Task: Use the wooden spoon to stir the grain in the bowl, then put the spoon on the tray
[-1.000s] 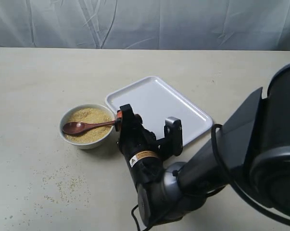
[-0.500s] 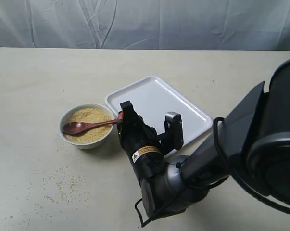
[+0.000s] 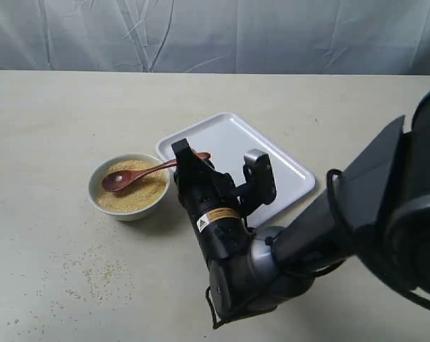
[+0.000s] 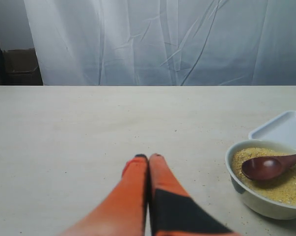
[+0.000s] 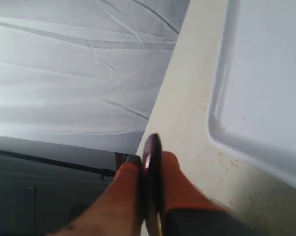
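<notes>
A white bowl point(image 3: 132, 213) of golden grain point(image 3: 145, 191) sits left of the white tray point(image 3: 236, 142). The dark wooden spoon point(image 3: 128, 176) is tilted, its head on the grain and its handle reaching toward the tray. My right gripper point(image 3: 188, 159) is shut on the handle; in the right wrist view the handle point(image 5: 152, 162) is pinched between the orange fingers point(image 5: 178, 177) beside the tray point(image 5: 265, 73). My left gripper point(image 4: 148, 157) is shut and empty over bare table, with the bowl point(image 4: 248, 191), spoon point(image 4: 265, 167) and grain point(image 4: 285, 186) off to one side.
Spilled grains point(image 3: 93, 269) are scattered on the table in front of the bowl. A pale curtain point(image 3: 215, 35) closes off the far edge of the table. The right arm's bulky body point(image 3: 386, 235) fills the near right of the exterior view.
The right gripper has risen and shifted toward the tray, tilting the spoon's handle higher while the head stays on the grain surface.
</notes>
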Controlling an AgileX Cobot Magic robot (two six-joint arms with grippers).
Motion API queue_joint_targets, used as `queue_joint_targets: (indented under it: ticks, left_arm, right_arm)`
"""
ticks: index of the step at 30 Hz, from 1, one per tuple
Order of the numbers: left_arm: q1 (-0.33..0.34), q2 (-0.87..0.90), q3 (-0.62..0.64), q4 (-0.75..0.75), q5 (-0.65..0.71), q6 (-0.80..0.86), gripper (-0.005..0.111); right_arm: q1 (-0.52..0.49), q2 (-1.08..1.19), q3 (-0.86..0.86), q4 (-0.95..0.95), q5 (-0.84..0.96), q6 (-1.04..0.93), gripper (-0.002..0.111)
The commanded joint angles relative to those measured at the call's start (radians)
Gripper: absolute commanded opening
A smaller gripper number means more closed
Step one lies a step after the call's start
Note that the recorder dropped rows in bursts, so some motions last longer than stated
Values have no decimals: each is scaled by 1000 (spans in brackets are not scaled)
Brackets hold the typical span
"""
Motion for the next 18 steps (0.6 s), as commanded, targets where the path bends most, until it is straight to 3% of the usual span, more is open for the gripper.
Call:
queue_joint_targets:
  ticks: [1,9,14,18]
  left_arm:
    - [0,-5,3,5,-15,-1,0]
    - [0,-5,3,5,-15,-1,0]
    - [0,-5,3,5,-15,-1,0]
    - [0,-5,3,5,-15,-1,0]
  right_arm:
    - [-6,-109,3,-4,-25,-296,-1]
    - [-6,-363,-1,2,116,-1061,-1]
    - [-6,-362,-25,-17,231,-1243,-1]
    - [-6,-321,-47,-57,252,-1270,-1]
